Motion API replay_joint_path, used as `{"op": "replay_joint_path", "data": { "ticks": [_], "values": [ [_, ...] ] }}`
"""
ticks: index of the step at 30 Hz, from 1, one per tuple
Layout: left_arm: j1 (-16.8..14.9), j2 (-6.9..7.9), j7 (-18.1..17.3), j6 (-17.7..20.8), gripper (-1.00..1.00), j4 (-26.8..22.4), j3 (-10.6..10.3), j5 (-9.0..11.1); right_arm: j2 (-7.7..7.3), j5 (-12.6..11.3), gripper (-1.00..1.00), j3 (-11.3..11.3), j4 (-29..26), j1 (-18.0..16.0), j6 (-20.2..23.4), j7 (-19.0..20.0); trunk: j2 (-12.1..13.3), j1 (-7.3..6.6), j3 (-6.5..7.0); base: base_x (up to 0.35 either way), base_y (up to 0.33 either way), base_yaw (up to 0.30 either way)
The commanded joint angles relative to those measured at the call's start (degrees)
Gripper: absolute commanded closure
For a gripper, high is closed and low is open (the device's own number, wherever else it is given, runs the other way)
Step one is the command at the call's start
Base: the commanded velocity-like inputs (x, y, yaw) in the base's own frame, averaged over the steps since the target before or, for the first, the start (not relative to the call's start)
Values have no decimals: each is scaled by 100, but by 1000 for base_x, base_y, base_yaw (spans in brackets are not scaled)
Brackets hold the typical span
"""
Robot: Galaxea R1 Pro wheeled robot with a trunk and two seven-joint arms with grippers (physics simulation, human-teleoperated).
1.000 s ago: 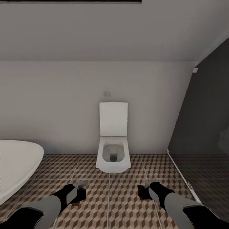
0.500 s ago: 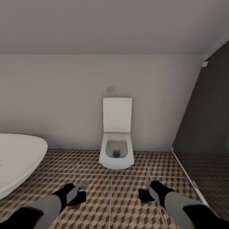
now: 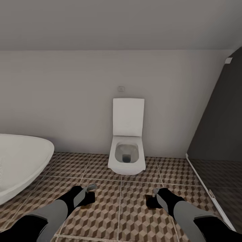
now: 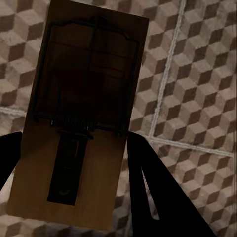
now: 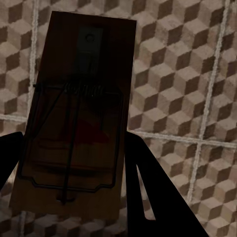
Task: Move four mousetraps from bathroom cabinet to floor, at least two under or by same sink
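The head view shows the room: a white toilet [image 3: 127, 148] with its lid raised against the back wall, the rim of a white bathtub [image 3: 20, 168] at the left, a dark panel [image 3: 218, 127] at the right, and the cube-patterned floor [image 3: 117, 222]. Both arms reach forward and low over the tiles. In this view each held trap appears only as a small dark brown patch beside its gripper.

The wrist views give the detail. The left gripper [image 4: 74, 163] holds a mousetrap [image 4: 81, 118] between its two dark fingers [image 4: 158, 197], which press on the long edges of the wooden board. The spring and wire bar are visible on its face. The board hangs above the tiles and a grout line.

The right gripper [image 5: 69, 163] clamps a second mousetrap [image 5: 79, 113] the same way, with its fingers [image 5: 148, 192] against the board's edges, above the floor.

No readable writing is visible on either board.

In the head view, the left gripper [image 3: 88, 191] and right gripper [image 3: 154, 196] sit well apart, in front of the toilet.
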Motion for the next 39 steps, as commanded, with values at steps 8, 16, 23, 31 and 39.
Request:
{"op": "replay_joint_path", "data": {
  "ticks": [8, 16, 23, 31, 39],
  "values": [
    [-58, -169, 36, -29, 100, -192, -47, 30, -3, -50, 100, 39, -184, -1, 20, 0, -325, 176, -221, 0, 0, 92],
    [-64, -321, 36, -245, 100, -467, -56, 1, -13, -50, 100, 39, -461, -1, -39, 0, -646, 351, -437, 0, 0, 90],
    [-78, -370, 36, -291, 100, -507, -58, -174, -48, -50, 100, 39, -679, -1, -122, -8, -926, 505, -625, 0, 0, 87],
    [-90, -366, 36, -416, 100, -500, -70, -235, -100, -50, 100, 39, -813, -1, -141, -14, -1247, 681, -818, 0, 0, 54],
    [-91, -379, 31, -802, 100, -442, -85, -279, -134, -50, 100, 33, -828, -1, -144, -19, -1408, 769, -898, 0, 0, 5]
  ]
}}
